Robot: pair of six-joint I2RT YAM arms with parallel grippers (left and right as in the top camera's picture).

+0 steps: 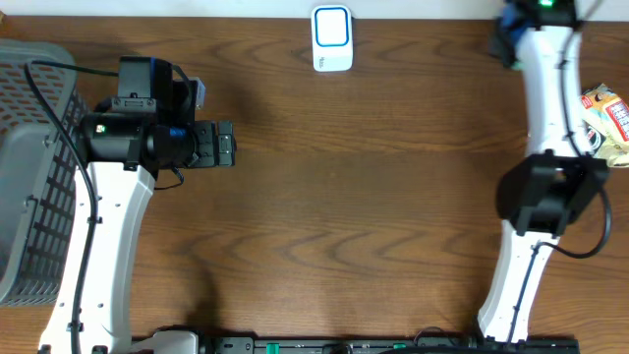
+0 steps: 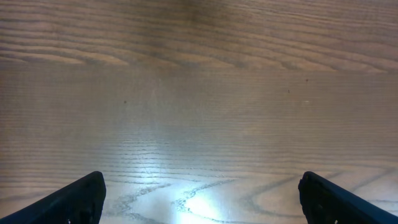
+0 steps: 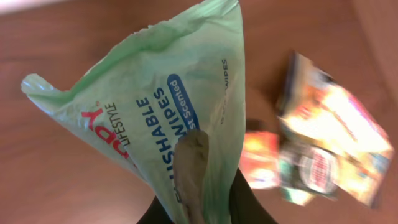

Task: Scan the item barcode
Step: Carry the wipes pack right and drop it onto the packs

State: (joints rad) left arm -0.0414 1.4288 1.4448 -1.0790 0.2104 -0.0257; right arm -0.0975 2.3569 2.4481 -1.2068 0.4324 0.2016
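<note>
A pale green pack of flushable wipes [image 3: 168,106] fills the right wrist view, lifted off the table with my right gripper [image 3: 202,208] shut on its lower end. No barcode shows on the side facing the camera. In the overhead view that gripper is blurred beside its own arm [image 1: 550,192] at the back right. The white and blue scanner [image 1: 332,37] stands at the back middle of the table. My left gripper [image 1: 228,145] [image 2: 202,199] hovers open over bare wood at the left, with nothing between its fingers.
A grey mesh basket [image 1: 29,197] sits at the far left edge beside the left arm. Colourful snack packets [image 1: 604,110] [image 3: 329,143] lie at the right edge, next to the right arm.
</note>
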